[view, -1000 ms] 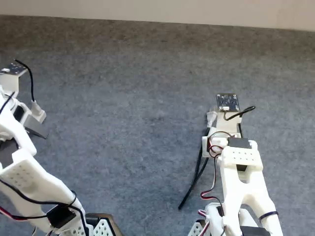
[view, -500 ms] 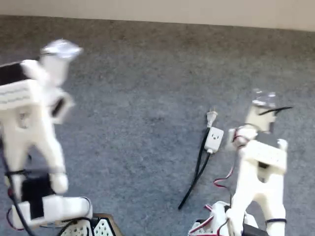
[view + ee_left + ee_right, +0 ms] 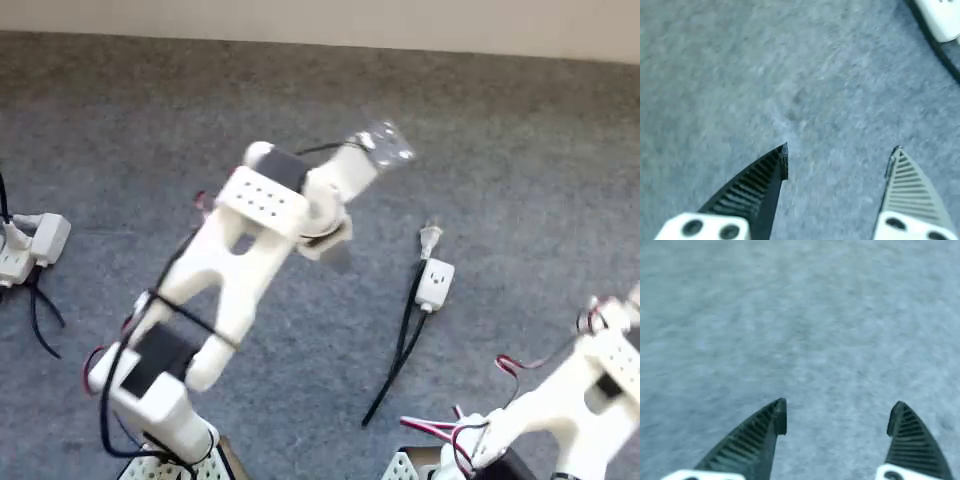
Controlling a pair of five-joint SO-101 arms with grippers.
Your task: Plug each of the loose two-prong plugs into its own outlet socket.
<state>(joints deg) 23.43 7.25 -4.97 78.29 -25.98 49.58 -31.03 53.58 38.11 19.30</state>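
though loose, plug [image 3: 431, 240] just beside socket [image 3: 435, 284]

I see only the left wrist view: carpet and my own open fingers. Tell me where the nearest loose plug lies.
Observer: In the high view, a loose plug lies mid-table, just beyond a white outlet socket as seen from the arm bases. It is not inserted.
Operator: Now report the other set.
Observer: A second plug and socket lie at the table's edge on the left arm's side. I cannot tell whether they are joined.
Operator: Give me the right arm's state.
Observer: The right gripper hangs over bare carpet with its fingers open.
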